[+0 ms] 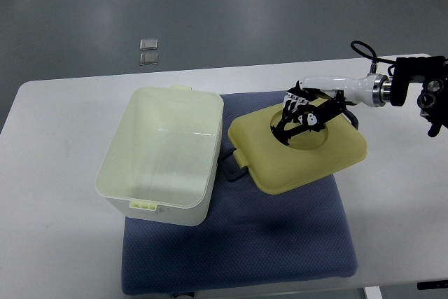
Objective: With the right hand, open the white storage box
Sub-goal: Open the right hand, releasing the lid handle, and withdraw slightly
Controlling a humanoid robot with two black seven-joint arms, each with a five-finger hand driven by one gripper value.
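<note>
So here's the box (162,155), sitting open on the left part of the blue mat (280,243), with its left side hanging over onto the white table (56,173). It's pale, almost cream, and I can see straight down into it, nothing inside. There's a small clip (143,205) on the near rim and another on the far rim.

The lid (297,152) is off and held up over the mat just right of the box, turned a bit at an angle, nearly touching the box's right wall. It has a round recess in the top and a little tab on its left edge pointing at the box. A dark handle-looking piece (234,171) pokes out between lid and box.

My right hand (301,113) comes in from the right of the box, white forearm, black skeleton fingers (287,125). Fingers are curled down into the lid's round recess, gripping the lid there.

Two small square things (148,52) sit on the floor beyond the table, behind the box.
</note>
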